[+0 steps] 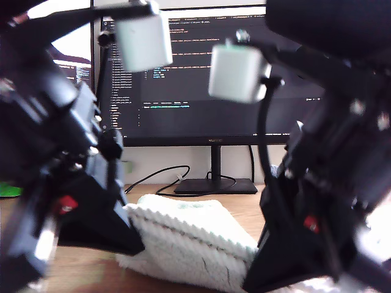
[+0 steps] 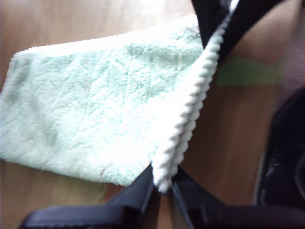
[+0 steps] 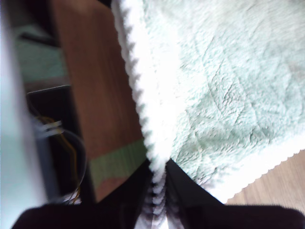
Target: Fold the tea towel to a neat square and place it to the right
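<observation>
crowding monitor [image 1: 201, 73] behind tea towel [image 1: 195, 235]

The tea towel [image 2: 90, 114] was a fluffy, plush cloth with a crinkled pile, edged by a whitish ribbed, cord-like hem [image 2: 188, 119]. It lay on a smooth wooden counter [image 2: 86, 19] with a warm brown, lightly sheened finish. My first tool [image 2: 163, 191] and my second tool [image 3: 159, 191], each pinching the hem, looked like matt black plastic. Behind, the monitor [image 1: 201, 73] showed a glossy dark screen on a matt black stand [image 1: 215, 183].
</observation>
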Tool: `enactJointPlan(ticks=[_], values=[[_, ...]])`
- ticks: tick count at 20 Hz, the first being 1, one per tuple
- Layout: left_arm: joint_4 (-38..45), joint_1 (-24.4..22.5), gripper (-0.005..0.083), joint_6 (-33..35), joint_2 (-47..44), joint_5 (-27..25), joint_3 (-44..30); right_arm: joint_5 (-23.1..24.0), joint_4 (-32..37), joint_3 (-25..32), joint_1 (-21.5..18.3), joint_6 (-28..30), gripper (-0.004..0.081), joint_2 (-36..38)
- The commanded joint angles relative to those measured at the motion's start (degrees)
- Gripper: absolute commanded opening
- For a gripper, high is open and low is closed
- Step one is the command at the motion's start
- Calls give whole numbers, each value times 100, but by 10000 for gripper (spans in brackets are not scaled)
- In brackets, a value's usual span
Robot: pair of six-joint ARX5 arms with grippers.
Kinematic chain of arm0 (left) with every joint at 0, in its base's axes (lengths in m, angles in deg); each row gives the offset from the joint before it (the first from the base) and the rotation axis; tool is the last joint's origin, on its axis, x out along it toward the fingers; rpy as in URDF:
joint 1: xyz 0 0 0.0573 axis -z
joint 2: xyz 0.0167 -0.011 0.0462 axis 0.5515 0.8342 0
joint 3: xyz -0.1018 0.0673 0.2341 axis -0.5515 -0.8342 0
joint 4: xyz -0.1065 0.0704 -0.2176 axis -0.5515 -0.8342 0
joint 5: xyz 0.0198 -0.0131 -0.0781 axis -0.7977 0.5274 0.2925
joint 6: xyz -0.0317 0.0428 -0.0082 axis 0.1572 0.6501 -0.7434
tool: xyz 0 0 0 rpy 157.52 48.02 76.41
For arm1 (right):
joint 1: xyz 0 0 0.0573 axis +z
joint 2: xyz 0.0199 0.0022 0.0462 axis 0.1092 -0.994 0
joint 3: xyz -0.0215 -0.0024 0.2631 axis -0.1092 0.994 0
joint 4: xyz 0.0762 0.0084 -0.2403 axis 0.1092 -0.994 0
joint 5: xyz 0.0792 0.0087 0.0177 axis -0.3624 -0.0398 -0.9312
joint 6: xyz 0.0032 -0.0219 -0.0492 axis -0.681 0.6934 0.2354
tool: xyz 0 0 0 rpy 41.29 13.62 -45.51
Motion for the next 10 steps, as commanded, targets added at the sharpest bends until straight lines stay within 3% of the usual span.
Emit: enactJointPlan(ticks=[1,5,10], values=[[-216,-33,-21,-96,-286,92,-13,-90,-527,-203,-50,4,-13,-61],[-925,-59,-21,-516,-767,774,151,-632,-1534,-745,-164,7,-13,-61],[-1860,-282,-21,-758,-1027,1860,507,-990,-2688,-1156,-380,17,-13,-61]])
